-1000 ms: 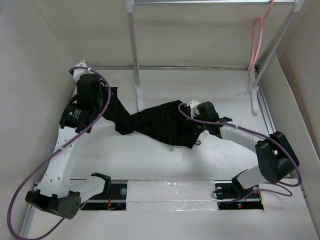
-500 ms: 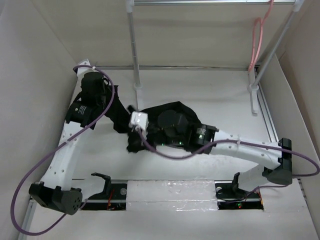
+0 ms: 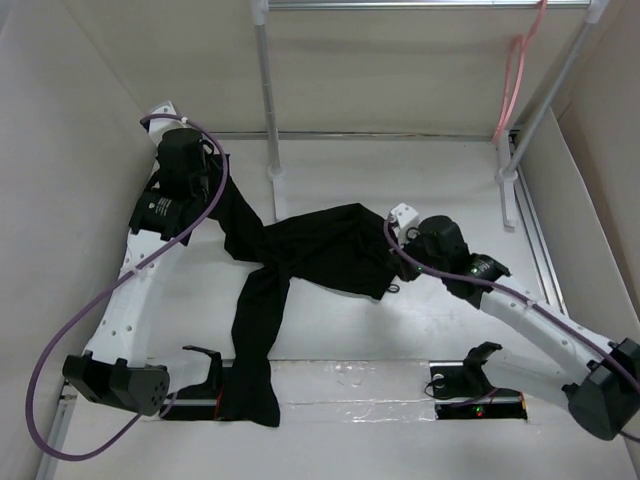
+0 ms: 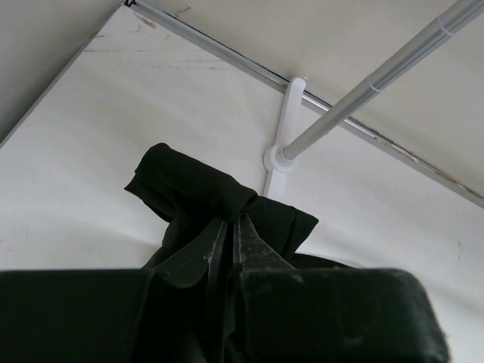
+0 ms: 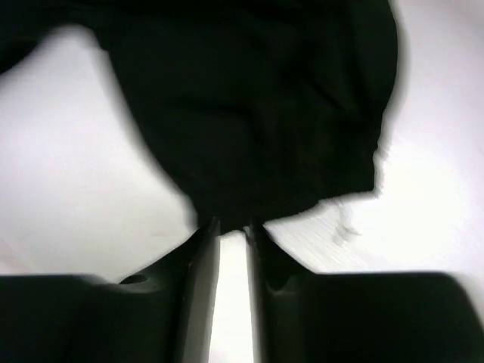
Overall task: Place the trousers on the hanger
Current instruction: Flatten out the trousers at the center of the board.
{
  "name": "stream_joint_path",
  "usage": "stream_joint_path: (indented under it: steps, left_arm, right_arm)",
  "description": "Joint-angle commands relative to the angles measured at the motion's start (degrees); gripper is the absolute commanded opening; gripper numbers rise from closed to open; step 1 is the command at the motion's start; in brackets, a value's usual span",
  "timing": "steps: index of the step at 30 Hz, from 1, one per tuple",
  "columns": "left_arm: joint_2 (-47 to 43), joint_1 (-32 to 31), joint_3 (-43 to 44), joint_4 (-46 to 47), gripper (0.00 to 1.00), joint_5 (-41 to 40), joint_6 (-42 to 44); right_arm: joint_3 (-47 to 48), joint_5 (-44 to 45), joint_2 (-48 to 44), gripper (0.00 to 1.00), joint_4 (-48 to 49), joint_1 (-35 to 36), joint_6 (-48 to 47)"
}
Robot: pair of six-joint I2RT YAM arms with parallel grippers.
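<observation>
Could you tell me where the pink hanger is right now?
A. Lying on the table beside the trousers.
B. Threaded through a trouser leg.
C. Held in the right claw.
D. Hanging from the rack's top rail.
D: the hanger hangs from the top rail at the far right, apart from the trousers on the table.

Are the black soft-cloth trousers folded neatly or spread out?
Spread out: the black soft-cloth trousers lie crumpled across the white table, one leg trailing to its near edge.
</observation>
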Motion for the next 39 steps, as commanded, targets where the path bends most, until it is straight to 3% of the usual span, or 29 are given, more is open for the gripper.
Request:
stream_joint_path:
  steps: [1,2,4,12,15,20,22,24,26,28,35,39]
  left_arm:
    - [-0.1,0.2,0.2,2.1,0.00,0.4,0.2]
    - [0.2,0.2,-0.2,2.2,0.00,1.3,0.1]
    - [0.4,0.2,-0.8,2.3,0.00,1.9,-0.3]
    - [2.9,0.2,-3.0,3.6,0.00,4.4,-1.3]
    - [4.2,0.2,-2.0,3.8,0.00,4.9,-1.3]
    - [7.2,0.2,1.3,4.5,0.00,5.6,-1.1]
    - [8.6,0.2,2.3,4.7,0.00,5.7,-1.0]
    - [9.0,0.2,2.4,5.2,0.00,5.9,-0.8]
    - [10.4,0.2,3.4,5.6,0.00,6.5,-0.8]
    - [12.3,0.2,5.7,5.5,0.00,6.9,-0.7]
    - [18.7,0.2,19.0,2.0,0.00,5.8,-1.4]
    - [19.6,3.0,24.1,-0.6,0.00,3.8,-1.6]
  right_arm:
    - [-5.1,-1.7,2.2,0.29,4.8,-10.2,1.2]
    - [-5.8,-4.9,3.0,0.59,8.5,-12.6,0.5]
    - [-7.3,-8.8,5.6,0.71,13.3,-18.2,-0.1]
    - [-0.7,-16.4,24.7,0.67,17.8,-23.8,-3.8]
    - [-0.7,-18.5,25.4,0.58,19.2,-23.3,-3.1]
    - [-1.9,-19.3,24.2,0.63,18.3,-20.6,-2.1]
    - [-3.2,-20.4,24.8,0.61,19.3,-20.1,-1.6]
    - [-3.9,-20.4,25.2,0.52,20.3,-20.1,-1.6]
    - [-2.5,-20.0,26.4,0.17,19.6,-20.7,-2.2]
    - [1.0,-18.6,26.4,0.00,18.3,-22.6,-2.9]
    - [20.1,-5.4,8.1,0.00,-0.3,-20.4,-8.0]
    - [19.7,-10.7,-2.6,0.00,-11.7,-16.9,-8.8]
